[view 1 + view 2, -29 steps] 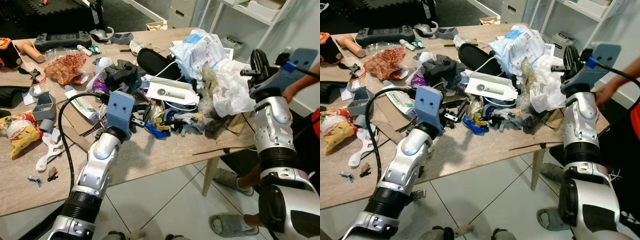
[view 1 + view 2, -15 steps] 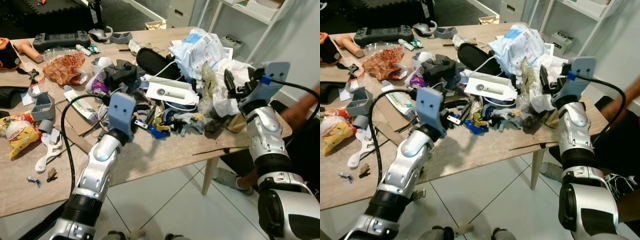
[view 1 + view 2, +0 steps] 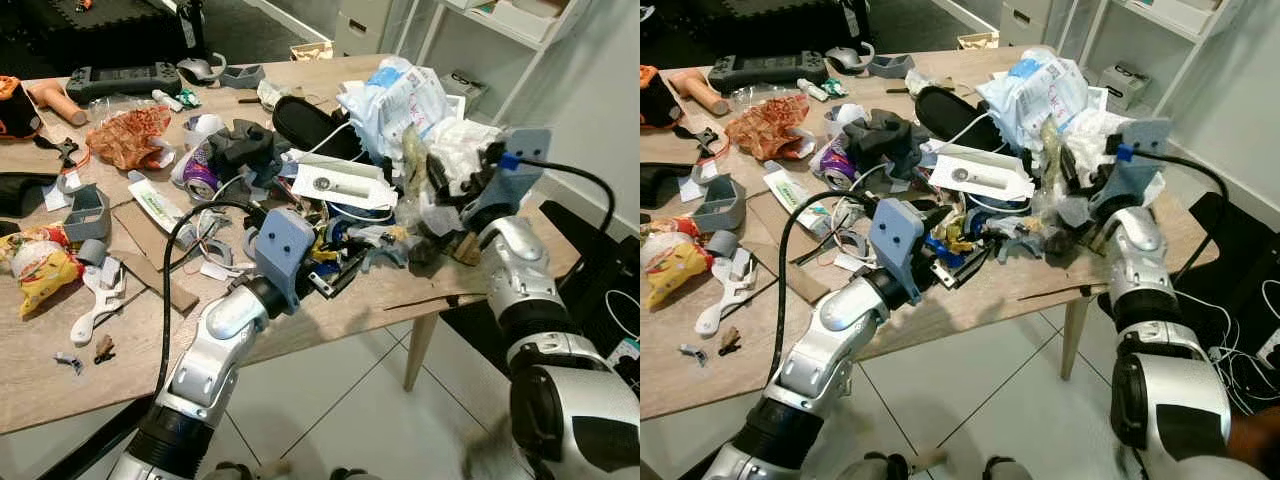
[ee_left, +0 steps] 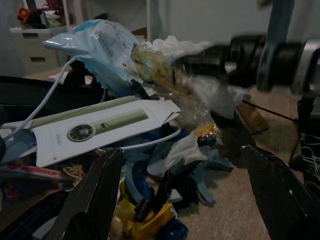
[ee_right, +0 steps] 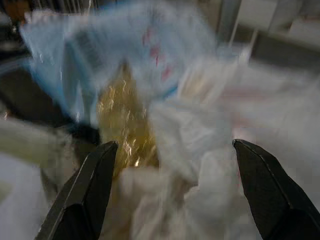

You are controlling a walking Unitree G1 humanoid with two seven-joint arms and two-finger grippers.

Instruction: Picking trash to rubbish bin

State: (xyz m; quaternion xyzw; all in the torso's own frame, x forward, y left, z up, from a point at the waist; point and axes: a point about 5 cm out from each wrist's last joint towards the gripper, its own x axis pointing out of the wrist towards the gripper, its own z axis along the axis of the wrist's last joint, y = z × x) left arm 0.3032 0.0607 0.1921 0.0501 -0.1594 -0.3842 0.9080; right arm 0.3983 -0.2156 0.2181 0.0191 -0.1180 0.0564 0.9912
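Both end effectors have advanced into the trash pile, wide open, holding nothing: right end effector (image 5: 170, 190) faces the soft, light white plastic bag (image 5: 200, 150), best pinched at a crumpled fold; left end effector (image 4: 185, 200) faces mixed scraps.

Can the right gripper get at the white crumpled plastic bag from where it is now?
Probably yes. The right gripper is open and right at the white crumpled bag on the pile's right edge; its wrist view shows bag material between the fingers, with nothing in between.

bench (image 3: 330, 330): wooden | game controller (image 3: 125, 78): laid at far edge | white shelf unit (image 3: 480, 40): stood behind | floor (image 3: 340, 420): white-tiled
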